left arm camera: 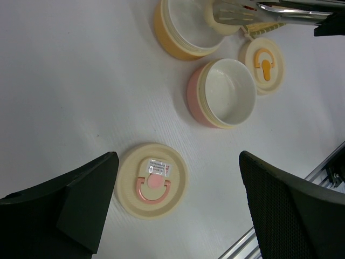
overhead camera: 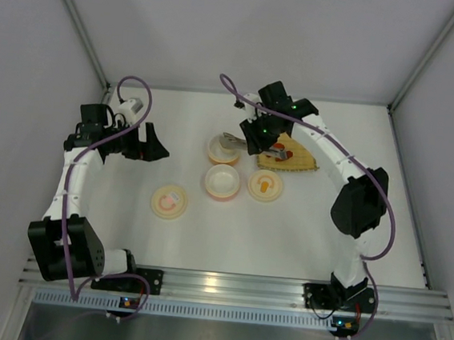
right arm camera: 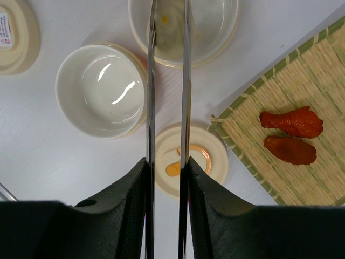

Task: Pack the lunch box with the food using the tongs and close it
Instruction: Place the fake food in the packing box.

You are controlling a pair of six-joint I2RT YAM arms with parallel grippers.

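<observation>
A drumstick and another meat piece lie right of the right claw [right arm camera: 166, 168], crosswise to its gripped tongs [right arm camera: 150, 97]; left claw [left arm camera: 175, 210] gapes.

I'm seeing the white tabletop [overhead camera: 229, 234] lying open in front and to the left, with only the round cream lid with the pink ring [overhead camera: 169, 201] on it. In the middle, the orange-walled bowl [overhead camera: 224, 148], the pink-walled bowl [overhead camera: 222, 181] and the cream lid with the orange mark [overhead camera: 265, 185] are crowding together, leaving only narrow gaps. The slim silver tongs [left arm camera: 294, 13] are reaching across that lid to the orange bowl — the red-orange drumstick and the other meat piece on the yellow woven mat [right arm camera: 302, 70] are lying uncovered beside them.
</observation>
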